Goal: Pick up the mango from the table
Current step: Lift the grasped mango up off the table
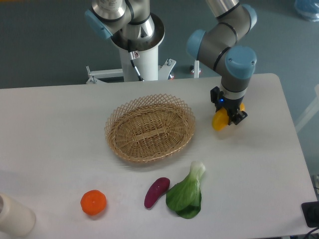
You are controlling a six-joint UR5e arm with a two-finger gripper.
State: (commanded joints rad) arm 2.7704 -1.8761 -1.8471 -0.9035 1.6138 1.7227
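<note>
White and matte, the surface [60,129] fills most of the view, with rounded far corners and a dark grey floor [40,45] beyond it. Nearest the camera, a pale cylindrical container [14,215] sits at the left edge, cut off by the frame, and a dark object [311,213] shows at the right edge. A round orange fruit [93,202] lies near the front, with a purple eggplant [156,191] to its right and a leafy bok choy [187,191] just beside that. Farther back, near the middle, rests an oval wicker basket [150,128], holding nothing visible. To the right of the basket, well apart from it, the gripper [229,111] points down with its jaws clenched on the mango [220,120], whose yellow-orange body sticks out on the left side of the black fingers [234,117]. Whether the mango touches the surface cannot be told. Behind the far edge stand the arm's white pedestal [138,62] and a metal base frame [107,74].
</note>
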